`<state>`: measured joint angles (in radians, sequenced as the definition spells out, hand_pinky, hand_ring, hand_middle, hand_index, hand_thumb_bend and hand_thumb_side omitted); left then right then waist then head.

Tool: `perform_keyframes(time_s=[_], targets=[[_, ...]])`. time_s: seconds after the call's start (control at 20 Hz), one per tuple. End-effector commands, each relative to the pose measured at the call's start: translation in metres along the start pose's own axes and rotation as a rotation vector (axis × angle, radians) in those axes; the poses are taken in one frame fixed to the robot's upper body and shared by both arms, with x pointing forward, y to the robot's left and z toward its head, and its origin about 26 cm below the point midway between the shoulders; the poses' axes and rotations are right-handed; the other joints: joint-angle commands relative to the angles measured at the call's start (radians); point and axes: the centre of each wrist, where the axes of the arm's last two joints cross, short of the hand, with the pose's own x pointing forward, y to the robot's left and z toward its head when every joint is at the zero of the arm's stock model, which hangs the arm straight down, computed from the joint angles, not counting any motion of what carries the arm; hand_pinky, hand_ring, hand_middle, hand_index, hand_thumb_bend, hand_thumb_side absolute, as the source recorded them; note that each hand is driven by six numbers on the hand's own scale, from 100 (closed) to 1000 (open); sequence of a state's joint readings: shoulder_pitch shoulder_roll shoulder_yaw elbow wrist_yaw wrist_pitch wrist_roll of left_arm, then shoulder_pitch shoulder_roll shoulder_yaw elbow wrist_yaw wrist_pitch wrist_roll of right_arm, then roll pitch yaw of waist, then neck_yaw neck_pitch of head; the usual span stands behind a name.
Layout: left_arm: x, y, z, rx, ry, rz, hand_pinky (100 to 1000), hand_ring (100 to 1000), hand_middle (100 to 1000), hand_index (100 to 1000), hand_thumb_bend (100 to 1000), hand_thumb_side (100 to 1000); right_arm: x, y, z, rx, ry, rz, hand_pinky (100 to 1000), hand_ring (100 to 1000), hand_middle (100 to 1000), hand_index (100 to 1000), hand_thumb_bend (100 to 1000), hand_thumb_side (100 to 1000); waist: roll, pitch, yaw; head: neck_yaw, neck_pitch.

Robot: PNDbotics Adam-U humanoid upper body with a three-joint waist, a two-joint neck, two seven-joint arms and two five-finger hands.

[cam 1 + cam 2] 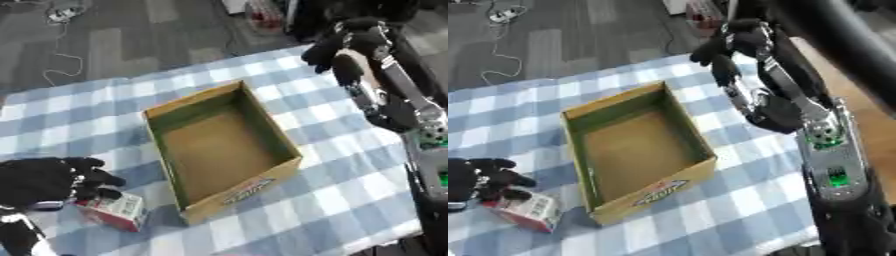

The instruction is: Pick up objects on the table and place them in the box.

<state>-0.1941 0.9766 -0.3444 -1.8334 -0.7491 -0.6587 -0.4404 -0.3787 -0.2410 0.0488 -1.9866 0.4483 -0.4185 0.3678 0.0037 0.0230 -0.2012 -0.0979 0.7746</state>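
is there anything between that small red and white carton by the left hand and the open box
Nothing visible on the cloth between them. The carton lies just left of the box, whose near-left wall must be cleared. The left hand is open above the carton.

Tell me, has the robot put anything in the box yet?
Not yet. The box looks empty. The left hand is open above a small red and white carton, which sits on the checked cloth. The right hand hangs curled, holding nothing.
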Motion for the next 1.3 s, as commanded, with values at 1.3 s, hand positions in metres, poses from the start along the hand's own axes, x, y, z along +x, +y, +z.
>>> perform_keyframes(time_s=[1.3], targets=[[-0.018, 0.003, -0.008, -0.336, -0.001, -0.060, 1000, 1000, 1000, 1000, 477, 884, 0.003, -0.007, -0.006, -0.002, -0.039, 0.013, 394, 441, 512, 681, 100, 1000, 0.004, -0.010, -0.014, -0.011, -0.005]])
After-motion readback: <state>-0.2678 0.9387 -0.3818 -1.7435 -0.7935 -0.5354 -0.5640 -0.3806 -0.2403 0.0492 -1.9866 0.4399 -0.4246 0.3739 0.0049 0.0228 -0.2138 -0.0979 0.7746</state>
